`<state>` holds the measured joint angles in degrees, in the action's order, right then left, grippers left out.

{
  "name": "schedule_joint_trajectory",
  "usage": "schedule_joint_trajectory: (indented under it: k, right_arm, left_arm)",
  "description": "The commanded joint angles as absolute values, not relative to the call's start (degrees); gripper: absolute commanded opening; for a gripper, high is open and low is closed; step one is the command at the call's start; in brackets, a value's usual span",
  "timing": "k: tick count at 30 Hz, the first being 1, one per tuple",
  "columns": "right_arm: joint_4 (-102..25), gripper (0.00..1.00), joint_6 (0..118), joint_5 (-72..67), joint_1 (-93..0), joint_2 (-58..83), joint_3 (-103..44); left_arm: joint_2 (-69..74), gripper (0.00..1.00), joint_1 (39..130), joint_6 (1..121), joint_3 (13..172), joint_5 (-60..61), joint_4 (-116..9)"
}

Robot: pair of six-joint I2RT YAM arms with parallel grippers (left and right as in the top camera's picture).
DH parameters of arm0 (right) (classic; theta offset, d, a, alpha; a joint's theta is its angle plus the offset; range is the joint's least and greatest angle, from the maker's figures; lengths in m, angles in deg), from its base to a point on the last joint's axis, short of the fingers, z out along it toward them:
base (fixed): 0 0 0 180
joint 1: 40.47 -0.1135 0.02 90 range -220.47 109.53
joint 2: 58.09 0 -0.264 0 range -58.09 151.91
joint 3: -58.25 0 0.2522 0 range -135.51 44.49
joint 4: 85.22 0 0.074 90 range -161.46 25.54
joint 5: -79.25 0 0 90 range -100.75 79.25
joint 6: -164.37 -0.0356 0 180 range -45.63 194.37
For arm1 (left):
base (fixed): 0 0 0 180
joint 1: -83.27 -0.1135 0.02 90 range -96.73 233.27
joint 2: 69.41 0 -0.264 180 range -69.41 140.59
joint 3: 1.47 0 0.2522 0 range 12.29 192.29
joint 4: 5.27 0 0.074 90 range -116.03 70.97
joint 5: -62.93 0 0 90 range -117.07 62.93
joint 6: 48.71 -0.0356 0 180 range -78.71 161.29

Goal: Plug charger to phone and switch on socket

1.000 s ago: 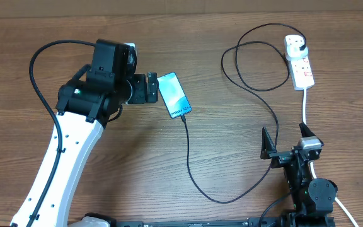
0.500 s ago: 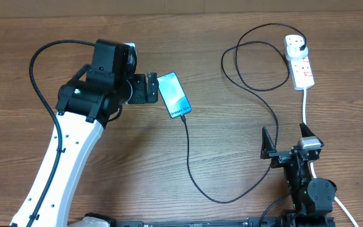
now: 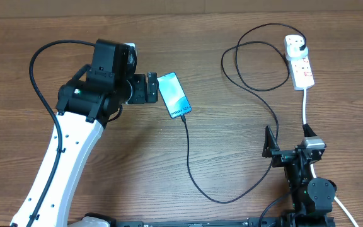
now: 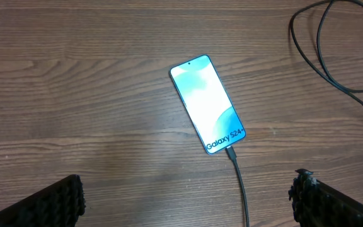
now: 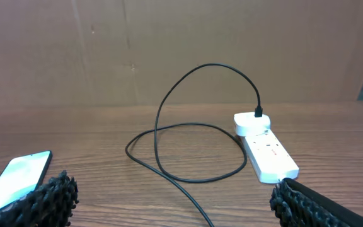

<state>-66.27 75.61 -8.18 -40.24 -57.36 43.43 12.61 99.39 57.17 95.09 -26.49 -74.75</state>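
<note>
The phone [image 3: 174, 94] lies flat near 11 o'clock of the tabletop [image 3: 188, 31], with the charger [image 4: 233, 161] seated in its lower end and the left claw [image 3: 153, 88] spread wide at its 9 o'clock. The socket [image 3: 299, 62] sits at 2 o'clock, well apart from the spread right claw [image 3: 288, 144] at 5 o'clock. The block looks light and likely to skid, so its switch probably wants one fingertip pressing straight down.

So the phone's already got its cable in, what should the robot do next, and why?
Probably reach the right fingers forward toward the socket to press its switch. The charger already sits in the phone and its plug is in the socket, and the open right fingers face that block.
</note>
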Motion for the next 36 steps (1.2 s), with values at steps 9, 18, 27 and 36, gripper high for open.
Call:
schedule_joint_trajectory:
  k: [9, 18, 27, 36]
  right_arm:
    - [-66.51, 1.00, 77.90, -8.11, -40.59, -57.97, 44.02]
    - [-66.62, 1.00, 77.36, -8.11, -40.59, -57.97, 44.02]
    - [-66.66, 1.00, 77.42, -8.14, -40.42, -57.92, 44.02]
    - [-66.66, 1.00, 77.42, -8.14, -40.42, -57.92, 44.02]
  left_arm:
    - [12.83, 1.00, 99.43, 56.30, 95.01, -27.08, -74.53]
    - [12.83, 1.00, 99.43, 56.30, 95.01, -27.08, -74.51]
    - [12.83, 0.99, 99.43, 56.30, 95.01, -27.08, -74.51]
    - [12.83, 0.99, 99.43, 56.30, 95.01, -27.08, -74.51]
